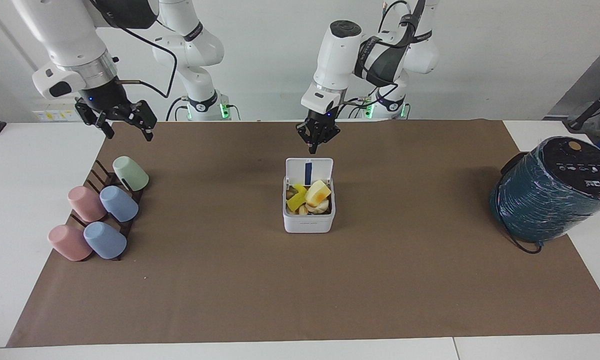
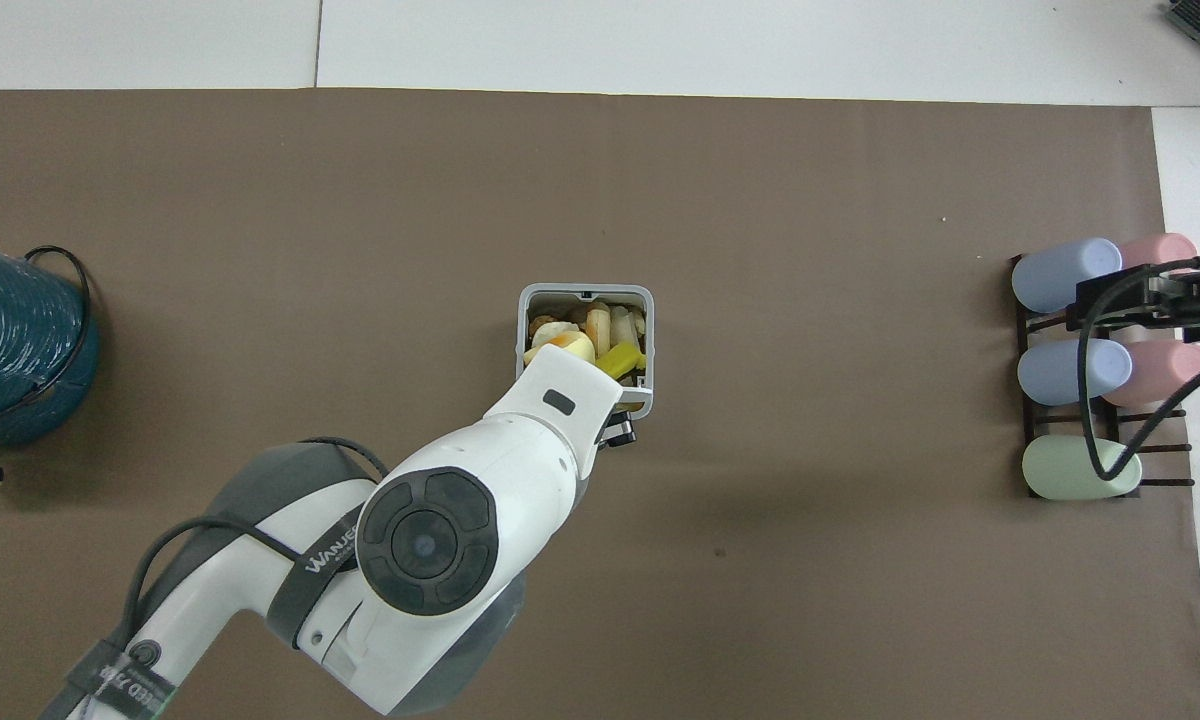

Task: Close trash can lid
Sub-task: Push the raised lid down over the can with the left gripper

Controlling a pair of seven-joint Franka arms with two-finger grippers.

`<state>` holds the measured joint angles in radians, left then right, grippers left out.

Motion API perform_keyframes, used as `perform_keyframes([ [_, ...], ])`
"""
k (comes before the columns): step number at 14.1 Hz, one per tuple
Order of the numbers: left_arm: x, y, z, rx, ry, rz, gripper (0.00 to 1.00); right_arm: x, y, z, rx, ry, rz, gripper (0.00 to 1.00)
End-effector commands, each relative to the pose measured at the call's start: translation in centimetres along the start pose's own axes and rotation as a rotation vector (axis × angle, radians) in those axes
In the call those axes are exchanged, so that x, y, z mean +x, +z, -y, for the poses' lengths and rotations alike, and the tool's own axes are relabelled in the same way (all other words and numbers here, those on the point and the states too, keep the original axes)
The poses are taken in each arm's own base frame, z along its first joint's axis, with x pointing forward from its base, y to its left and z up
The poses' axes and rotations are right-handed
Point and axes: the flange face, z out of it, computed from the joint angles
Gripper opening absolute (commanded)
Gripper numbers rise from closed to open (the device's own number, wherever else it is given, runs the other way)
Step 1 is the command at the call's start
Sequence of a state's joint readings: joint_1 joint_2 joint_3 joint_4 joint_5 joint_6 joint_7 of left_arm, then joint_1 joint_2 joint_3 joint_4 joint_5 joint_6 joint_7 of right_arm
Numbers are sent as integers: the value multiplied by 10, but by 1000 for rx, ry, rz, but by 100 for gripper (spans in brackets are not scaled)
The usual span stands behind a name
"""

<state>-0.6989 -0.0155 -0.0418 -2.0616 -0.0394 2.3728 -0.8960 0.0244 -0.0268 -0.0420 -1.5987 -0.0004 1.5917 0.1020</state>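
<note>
The trash can (image 1: 308,221) is a small white square box in the middle of the brown mat, full of yellow and orange scraps. Its lid (image 1: 297,170) stands upright on the robots' side, blue strip facing away from them. In the overhead view the trash can (image 2: 584,291) is open and the lid's edge (image 2: 643,405) shows past the arm. My left gripper (image 1: 314,148) is shut and empty, hanging just above the lid's top edge without touching it; it also shows in the overhead view (image 2: 622,436). My right gripper (image 1: 130,133) is open and empty, waiting over the cup rack.
A dark rack (image 1: 96,172) with several pastel cups (image 1: 118,203) lies toward the right arm's end. A large dark teal wrapped cylinder (image 1: 550,192) with a black cable stands toward the left arm's end. The brown mat (image 1: 300,290) covers the table.
</note>
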Motion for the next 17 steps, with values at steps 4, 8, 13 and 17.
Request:
perform_keyframes([
  [4,18,18,-1,-73,-47,-50,0,-7,-1,0,-5,-2,2,100],
  [8,46,18,6,-107,-97,-83,0,-7,-1,1,-4,-5,3,100],
  [13,59,31,7,-130,-116,-107,0,-7,-1,0,-5,-3,2,100],
  [17,62,45,7,-134,-121,-112,0,-7,-1,1,-5,-3,2,100],
])
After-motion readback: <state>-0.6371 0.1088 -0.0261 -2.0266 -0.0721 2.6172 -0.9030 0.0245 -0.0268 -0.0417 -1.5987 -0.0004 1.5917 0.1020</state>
